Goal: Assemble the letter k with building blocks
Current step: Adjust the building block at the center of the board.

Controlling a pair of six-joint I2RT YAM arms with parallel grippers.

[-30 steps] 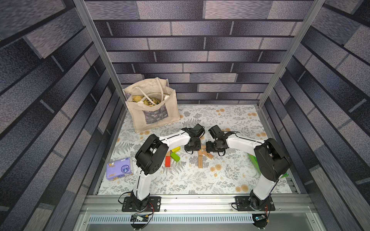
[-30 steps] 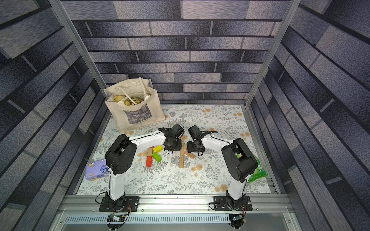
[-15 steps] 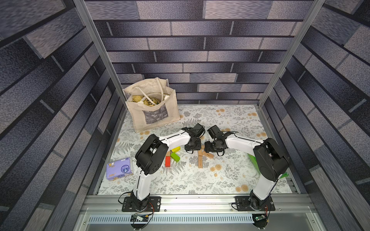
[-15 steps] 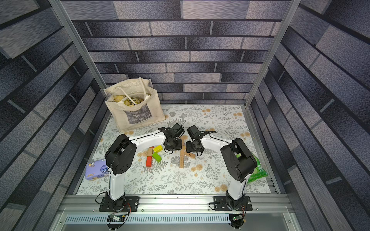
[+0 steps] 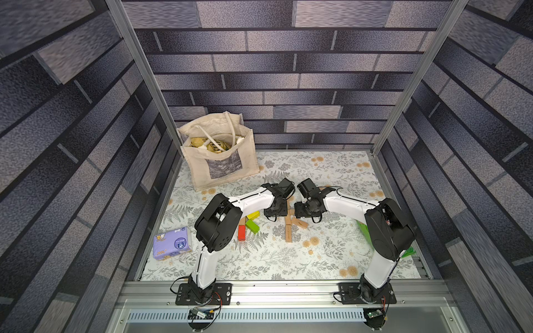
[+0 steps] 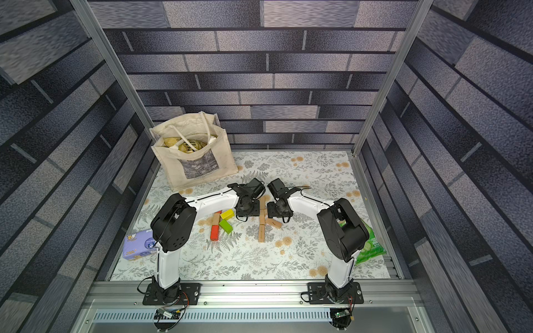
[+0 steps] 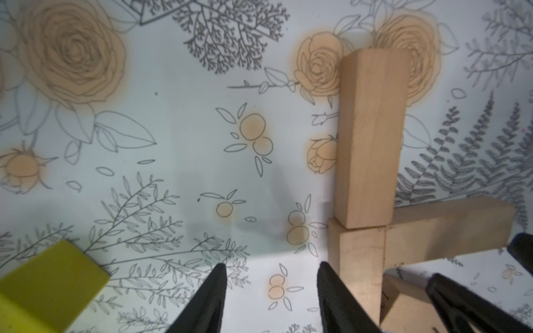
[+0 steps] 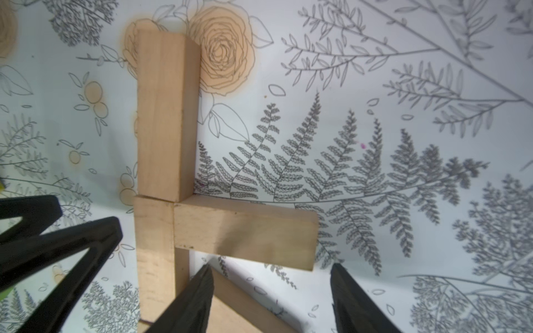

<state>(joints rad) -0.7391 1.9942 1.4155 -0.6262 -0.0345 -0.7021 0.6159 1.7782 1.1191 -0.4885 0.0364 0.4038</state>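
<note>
This is a robotics lab test cell rather than a real room. The walls are flat panels (image 5: 288,57) printed with grey brick, framed by bare aluminium posts (image 5: 144,72). The worktop (image 5: 288,259) wears a printed floral sheet. Along its near edge an aluminium rail (image 5: 288,291) carries the bolted bases of the left arm (image 5: 206,265) and right arm (image 5: 377,268), with loose cables and a small circuit board (image 5: 202,312) exposed.

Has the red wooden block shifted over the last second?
No. The red wooden block lies where it did, beside the green wooden block, judged against the purple tissue pack.
</note>
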